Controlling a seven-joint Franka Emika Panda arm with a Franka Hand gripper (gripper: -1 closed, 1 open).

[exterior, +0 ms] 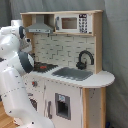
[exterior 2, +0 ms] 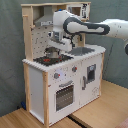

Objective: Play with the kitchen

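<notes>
Nearest in the second exterior view: the wooden floor [exterior 2: 100, 112], with the kitchen [exterior 2: 65, 80] standing on it, front panel facing the camera. Oven door [exterior 2: 64, 95] low on the front, shut; knobs [exterior 2: 56, 75] above it; a dispenser-like panel [exterior 2: 90, 74] on the cupboard door to the second exterior view's right. On the counter, the red-ringed stovetop [exterior 2: 49, 59] has a small silver pot [exterior 2: 51, 51] at it, a sensible spot for pretend cooking. The Panda arm [exterior 2: 95, 27] reaches in from the second exterior view's right, bent over the counter so that the gripper [exterior 2: 56, 36] hangs above the stovetop, under the hood [exterior 2: 46, 20]; whether its fingers are parted or closed, I cannot tell. Judgement: the wrist is lined up to work with the pot at the stovetop. In the first exterior view the arm's white body [exterior: 15, 75] blocks the stove side; the grey sink [exterior: 72, 73], black faucet [exterior: 85, 58] and microwave shelf [exterior: 75, 22] lie clear. Farthest: grey curtain [exterior: 117, 50].
</notes>
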